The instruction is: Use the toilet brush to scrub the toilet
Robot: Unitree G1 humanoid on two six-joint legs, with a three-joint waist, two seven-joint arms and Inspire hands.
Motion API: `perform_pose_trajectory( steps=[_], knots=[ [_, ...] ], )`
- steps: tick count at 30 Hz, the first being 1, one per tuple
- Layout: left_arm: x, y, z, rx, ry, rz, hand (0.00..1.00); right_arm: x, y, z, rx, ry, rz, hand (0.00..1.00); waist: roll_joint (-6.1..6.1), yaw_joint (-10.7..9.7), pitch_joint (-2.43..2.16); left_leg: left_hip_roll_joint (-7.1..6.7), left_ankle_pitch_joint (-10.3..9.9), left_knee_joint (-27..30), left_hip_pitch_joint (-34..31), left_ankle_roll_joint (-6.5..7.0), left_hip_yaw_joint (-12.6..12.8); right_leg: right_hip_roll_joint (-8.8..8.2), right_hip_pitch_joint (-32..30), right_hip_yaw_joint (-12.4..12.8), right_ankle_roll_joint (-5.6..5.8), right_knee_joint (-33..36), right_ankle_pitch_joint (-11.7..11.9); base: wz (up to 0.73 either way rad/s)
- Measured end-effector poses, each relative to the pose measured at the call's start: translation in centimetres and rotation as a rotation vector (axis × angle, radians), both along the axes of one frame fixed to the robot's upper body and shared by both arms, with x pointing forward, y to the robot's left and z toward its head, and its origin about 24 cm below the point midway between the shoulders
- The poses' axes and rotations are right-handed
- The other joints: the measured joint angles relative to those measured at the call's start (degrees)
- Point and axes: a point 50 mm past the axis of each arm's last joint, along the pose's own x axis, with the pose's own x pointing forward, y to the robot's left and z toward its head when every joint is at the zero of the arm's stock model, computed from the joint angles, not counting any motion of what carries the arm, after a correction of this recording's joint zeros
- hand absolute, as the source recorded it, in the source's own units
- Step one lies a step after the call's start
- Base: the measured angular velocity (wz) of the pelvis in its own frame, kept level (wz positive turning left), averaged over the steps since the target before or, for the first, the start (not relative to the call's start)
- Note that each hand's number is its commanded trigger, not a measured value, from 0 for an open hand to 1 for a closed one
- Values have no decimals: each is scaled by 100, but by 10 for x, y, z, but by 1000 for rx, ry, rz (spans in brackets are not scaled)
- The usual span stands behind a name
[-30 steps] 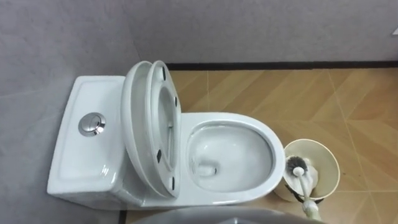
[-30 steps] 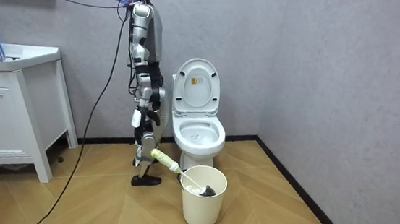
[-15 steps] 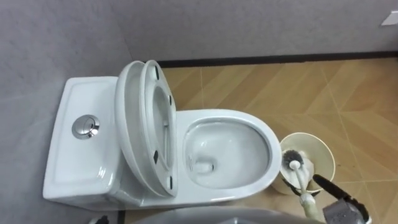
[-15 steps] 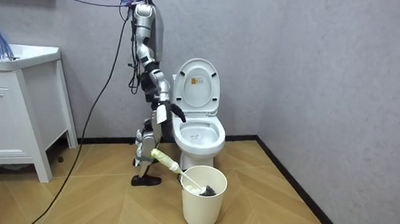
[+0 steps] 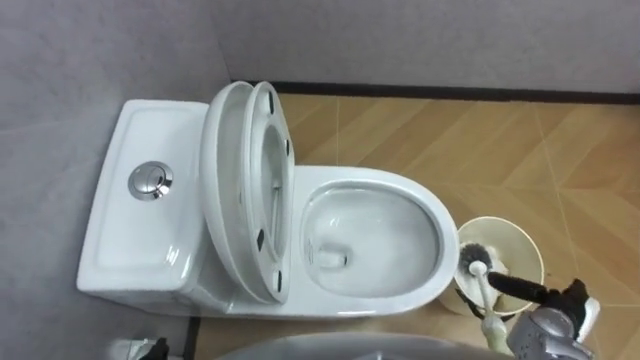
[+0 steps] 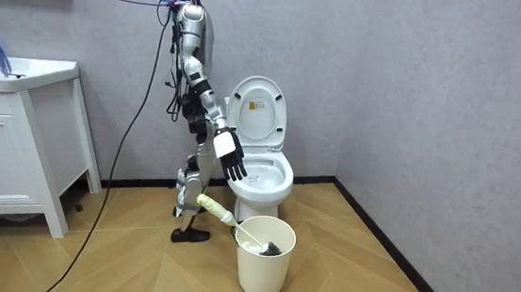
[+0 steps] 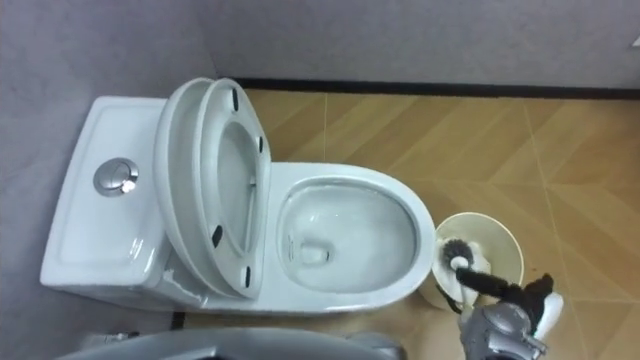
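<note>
The white toilet [image 5: 375, 245] stands with lid and seat [image 5: 245, 190] raised against the tank, its bowl bare. To its right a cream bucket [image 5: 528, 252] holds the toilet brush [image 5: 477, 264], bristles down in it and white handle [image 5: 489, 312] leaning out toward me. My right hand [image 5: 552, 322] enters at the lower right, open, its dark fingers [image 5: 520, 288] stretched just beside the handle without holding it. In the room view that hand [image 6: 231, 155] hangs spread above the brush handle [image 6: 213, 207] and bucket [image 6: 265, 258]. A sliver of my left hand [image 5: 140, 348] sits at the bottom edge.
I stand at the toilet's side, the tank with its chrome flush button [image 5: 150, 181] toward the grey wall. A white vanity cabinet [image 6: 15, 143] is at the room view's left. Wooden floor [image 5: 450, 140] lies open beyond the bowl.
My right arm has swung up from my side and forward, bringing the spread hand over the bucket and into the eye views. The head camera shifted slightly.
</note>
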Motion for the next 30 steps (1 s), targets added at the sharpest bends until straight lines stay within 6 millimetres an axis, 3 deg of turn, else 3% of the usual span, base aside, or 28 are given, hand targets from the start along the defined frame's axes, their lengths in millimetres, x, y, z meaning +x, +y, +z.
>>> perform_pose_trajectory(
  steps=[3,5,7,15,19,23,30],
  knots=[
    [12,5,2,2,-30,-7,0,8,-2,0,5,17,37,0,31,24,35,14,-4,271,-447,6,-105,-12,-393,-77,-8,233,1,12],
    [27,6,3,1,-62,-18,0,19,-5,3,-12,18,68,0,78,112,106,46,-15,467,-857,26,-114,-8,-744,-130,-35,360,17,10],
    [39,6,5,0,-96,-28,0,24,-8,4,-20,26,66,0,113,144,128,49,-10,609,-1132,38,-174,-5,-972,-161,-41,461,22,13],
    [64,8,9,5,-192,24,0,42,-28,17,-69,17,41,0,189,179,126,30,39,1040,-2223,97,-316,-94,-2015,-356,-74,994,10,10],
    [84,9,15,33,-237,-12,0,37,-35,17,-93,70,57,0,152,316,157,-2,41,1292,-2720,105,-302,-171,-2609,-344,-80,1432,-50,0],
    [96,6,18,37,-266,-38,0,44,-33,18,-80,90,80,0,112,319,196,-12,21,1574,-3149,133,-268,-215,-3079,-297,-97,1800,-143,-1],
    [115,2,24,55,-327,-57,0,54,-42,26,-108,86,89,0,99,363,219,-2,-19,2126,-4032,159,-272,-291,-3986,-305,-148,2417,-243,1]
  ],
)
